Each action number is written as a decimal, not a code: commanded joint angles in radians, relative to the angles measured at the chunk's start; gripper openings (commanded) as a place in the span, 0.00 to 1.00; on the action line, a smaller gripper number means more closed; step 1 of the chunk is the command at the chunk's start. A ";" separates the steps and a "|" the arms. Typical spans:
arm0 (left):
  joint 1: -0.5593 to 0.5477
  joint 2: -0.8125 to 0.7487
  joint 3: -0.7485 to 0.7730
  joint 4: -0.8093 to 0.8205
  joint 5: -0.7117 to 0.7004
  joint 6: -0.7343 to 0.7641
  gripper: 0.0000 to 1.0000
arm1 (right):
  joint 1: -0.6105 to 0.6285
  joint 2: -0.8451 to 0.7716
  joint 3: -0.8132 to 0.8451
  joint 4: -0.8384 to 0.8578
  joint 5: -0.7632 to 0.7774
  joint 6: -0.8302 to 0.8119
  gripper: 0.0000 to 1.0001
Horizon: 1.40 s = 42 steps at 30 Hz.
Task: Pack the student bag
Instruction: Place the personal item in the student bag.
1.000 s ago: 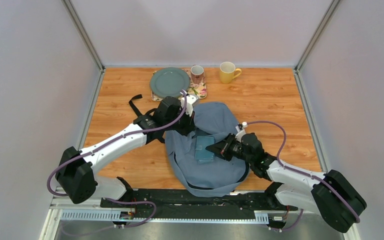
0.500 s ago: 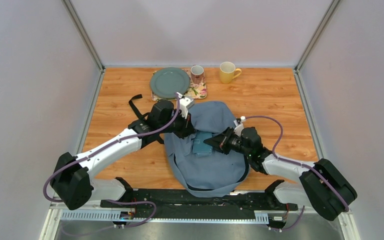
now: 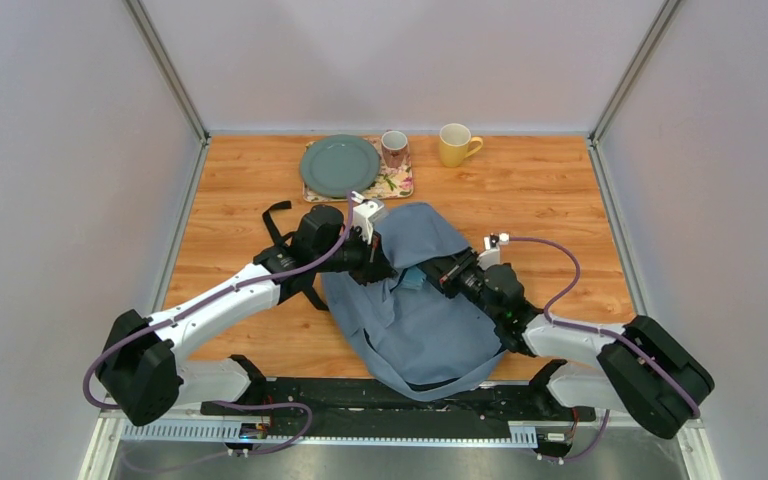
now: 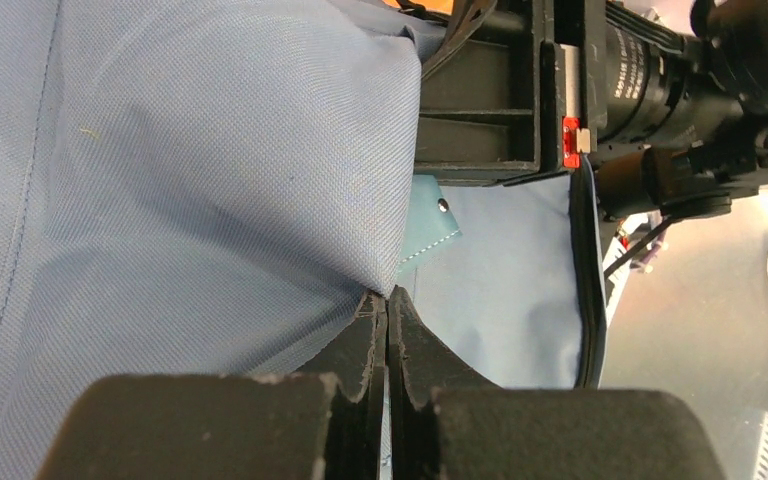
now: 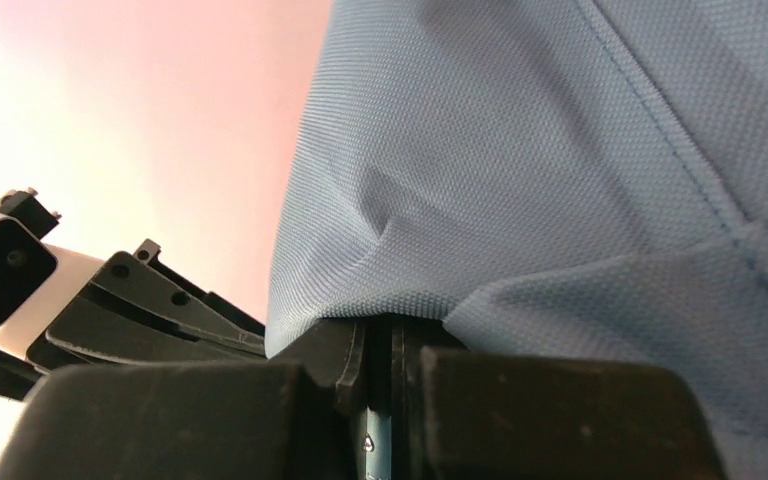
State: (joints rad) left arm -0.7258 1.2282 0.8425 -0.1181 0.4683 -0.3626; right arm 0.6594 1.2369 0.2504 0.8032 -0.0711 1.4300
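**Student bag (image 3: 415, 330), mouth held open for loading.** The bag lies slumped at the middle of the table (image 3: 250, 180), its near end reaching the table's near edge. The cloth is soft, light and grey-blue, and it sags and creases wherever nothing supports it. A stitched hem, zip edge or webbing would likely give a surer hold than mid-panel fabric.

The left gripper (image 4: 387, 310), jaws closed, pinches a fold of the upper cloth at the mouth and tents it. The right gripper (image 5: 380, 335), jaws nearly together on a thin teal case (image 4: 430, 228), reaches under that flap from the opposite side — only a corner of the case shows.

A black strap (image 3: 272, 215) trails at the bag's left. Just beyond the bag are a green plate (image 3: 339, 164) and a patterned mug (image 3: 394, 148) on a floral mat (image 3: 397, 183), with a yellow mug (image 3: 455, 144) farther right.
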 commanded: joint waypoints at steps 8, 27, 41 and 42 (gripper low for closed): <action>-0.018 -0.035 0.007 0.112 0.087 -0.084 0.00 | 0.362 0.097 0.219 -0.222 0.763 0.058 0.01; 0.031 -0.087 -0.085 0.093 0.010 -0.085 0.00 | 0.352 -0.128 0.337 -0.946 0.602 -0.315 0.64; 0.032 -0.056 -0.071 0.101 0.066 -0.076 0.00 | 0.318 0.114 0.472 -0.648 0.412 -0.374 0.13; 0.032 -0.047 -0.066 0.091 0.067 -0.073 0.00 | 0.321 0.140 0.483 -0.639 0.404 -0.384 0.14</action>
State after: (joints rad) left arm -0.6907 1.1744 0.7532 -0.0696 0.4610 -0.4324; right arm 0.9829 1.3125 0.6579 0.0265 0.3813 1.0962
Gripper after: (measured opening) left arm 0.007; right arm 0.127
